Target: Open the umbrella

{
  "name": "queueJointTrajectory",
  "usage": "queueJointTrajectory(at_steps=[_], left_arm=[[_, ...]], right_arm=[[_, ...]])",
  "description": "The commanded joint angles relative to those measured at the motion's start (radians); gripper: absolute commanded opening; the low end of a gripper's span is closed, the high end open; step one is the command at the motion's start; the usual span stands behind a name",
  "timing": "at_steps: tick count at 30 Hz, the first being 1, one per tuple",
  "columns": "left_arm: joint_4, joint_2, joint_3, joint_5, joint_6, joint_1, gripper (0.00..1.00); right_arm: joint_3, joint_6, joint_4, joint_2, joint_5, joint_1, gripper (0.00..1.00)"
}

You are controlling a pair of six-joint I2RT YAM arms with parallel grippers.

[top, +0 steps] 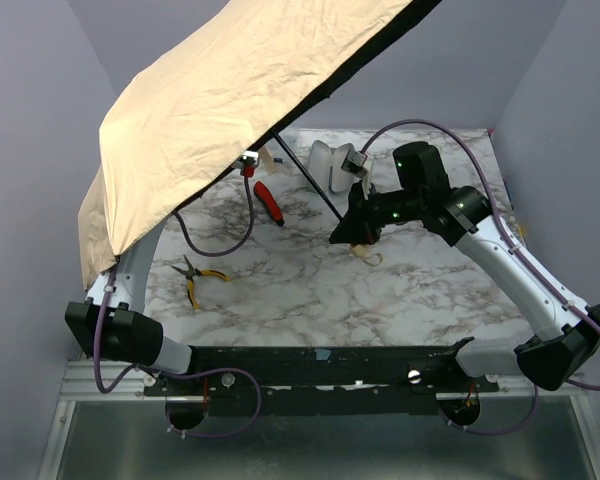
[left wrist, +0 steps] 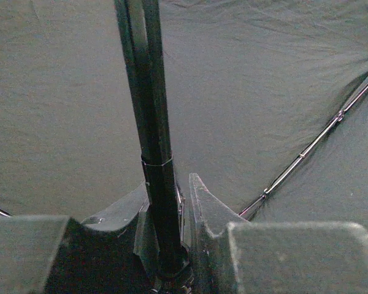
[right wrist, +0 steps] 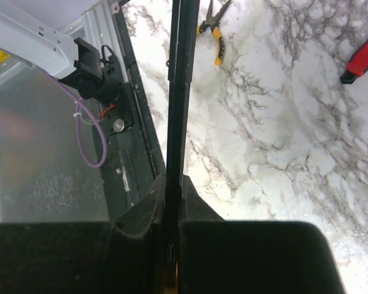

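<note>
1. The umbrella (top: 220, 80) stands open and tilted. Its tan canopy (top: 180, 130) spreads high up and to the left of the right gripper (top: 355, 237), with the outer face turned upward and the dark underside toward the table (top: 380, 300).
2. We read its long axis along the thin black shaft (top: 315, 185). It slants from the right gripper up, away and leftward until it goes under the canopy. The beige handle (top: 364, 254) is the low end, pointing down at the table just below that gripper.
3. The right gripper is clamped on the shaft close to the handle end. In its wrist view we see the two fingers pressed against the shaft from both sides.
4. The left gripper (left wrist: 168, 202) sits farther up the shaft from the right gripper, beneath the canopy. Its fingers (left wrist: 202, 208) flank the shaft closely, but we cannot tell whether they press on it.
5. A pale sleeve (top: 325, 165) lies just beyond the right gripper. A red utility knife lies to that gripper's left. Yellow-handled pliers (top: 202, 278) lie farther left of it and nearer the arm bases.
6. The table is white marble-patterned with grey veins. Pale lavender-grey walls (top: 540, 60) close it in on the far side and on both flanks.
</note>
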Motion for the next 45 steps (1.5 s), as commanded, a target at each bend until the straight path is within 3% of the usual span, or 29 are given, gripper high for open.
queueJointTrajectory(at_steps=[1, 5, 11, 22, 35, 45], left_arm=[[0.153, -0.09, -0.019, -0.304, -0.055, 0.147, 0.24], [0.156, -0.105, -0.07, -0.263, -0.072, 0.028, 0.26], [0.085, -0.13, -0.135, -0.224, -0.08, -0.095, 0.37], [-0.11, -0.295, -0.35, -0.109, -0.042, -0.207, 0.4], [-0.259, -0.462, -0.49, -0.107, 0.078, -0.346, 0.39], [-0.358, -0.443, -0.469, -0.244, 0.151, -0.465, 0.39]], right_arm=[[-0.043, -0.02, -0.254, -0.044, -0.144, 0.02, 0.01], [-0.008, 0.107, -0.086, -0.018, -0.187, 0.02, 0.01], [0.002, 0.294, 0.184, -0.009, -0.211, 0.02, 0.01], [-0.042, 0.398, 0.429, -0.013, -0.2, 0.02, 0.01], [-0.022, 0.411, 0.467, 0.06, -0.262, 0.021, 0.01], [-0.033, 0.377, 0.442, 0.062, -0.284, 0.062, 0.01]])
